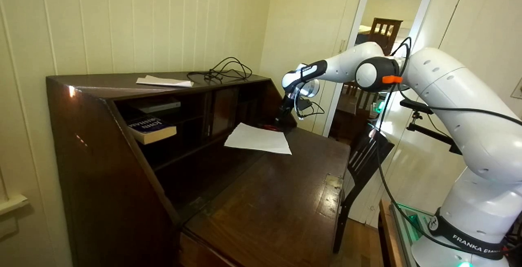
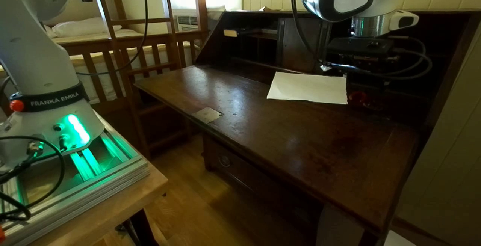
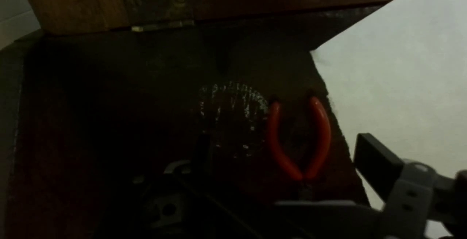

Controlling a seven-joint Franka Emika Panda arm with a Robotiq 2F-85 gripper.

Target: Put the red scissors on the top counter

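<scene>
The red scissors, with two curved red handles spread apart, lie inside the desk at the back of the writing surface. They show in the wrist view (image 3: 324,131) and, small and dark, in both exterior views. Their metal end is mostly hidden behind the gripper body in the wrist view. My gripper (image 3: 289,151) is open, one finger on each side of the handles, and holds nothing. It hangs over the scissors in an exterior view (image 1: 281,114); its height above them is hard to judge. The top counter (image 1: 91,84) is the glossy dark-brown board above the cubbies.
A white paper (image 1: 259,138) lies beside the scissors, under the right finger in the wrist view (image 3: 408,71). Folded paper (image 1: 164,81) and a tangled black cable (image 1: 220,72) lie on the top counter. A book (image 1: 151,130) sticks out of a cubby. The desk's side wall stands close to the gripper.
</scene>
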